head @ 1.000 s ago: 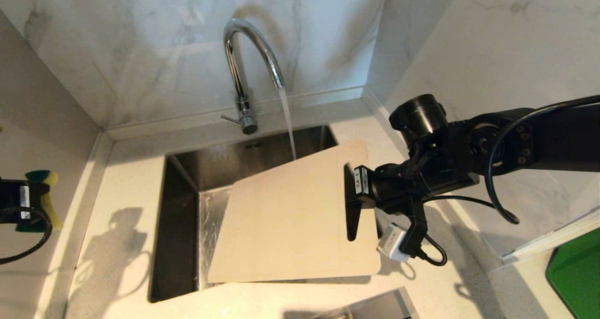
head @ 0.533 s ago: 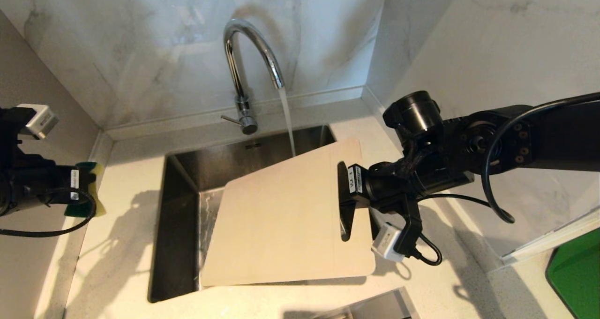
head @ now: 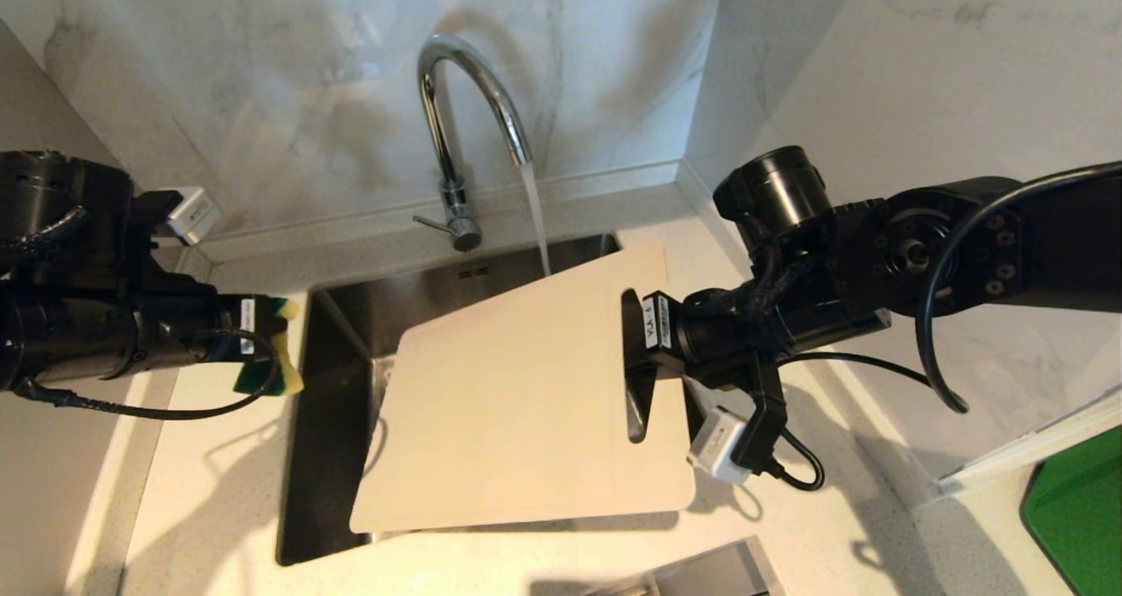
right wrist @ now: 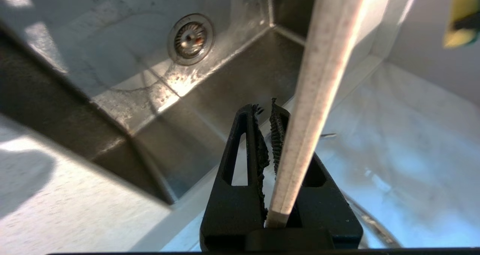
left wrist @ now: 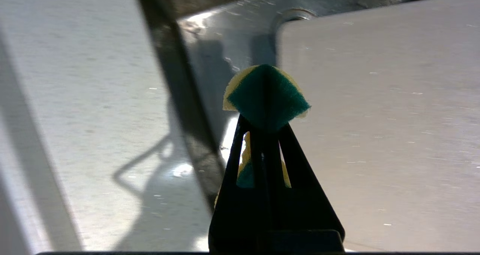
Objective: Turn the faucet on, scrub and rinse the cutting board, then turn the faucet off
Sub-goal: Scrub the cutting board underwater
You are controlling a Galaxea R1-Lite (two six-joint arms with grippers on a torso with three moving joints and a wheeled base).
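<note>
White marble-veined wall panels (head: 263, 70) fill the upper frame, meeting at a corner upper right. Below them lies a pale speckled countertop (head: 210, 473) around a stainless steel sink (head: 333, 386). Hard light throws sharp shadows lower left; a green patch (head: 1078, 500) shows lower right

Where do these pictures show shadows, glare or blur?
Head view: hard arm shadows fall on the counter and wall, and the tap glints. Left wrist view: the sponge is sharp, while the board and sink behind look soft. Right wrist view: glare on the sink floor; the board's edge is blurred.
</note>
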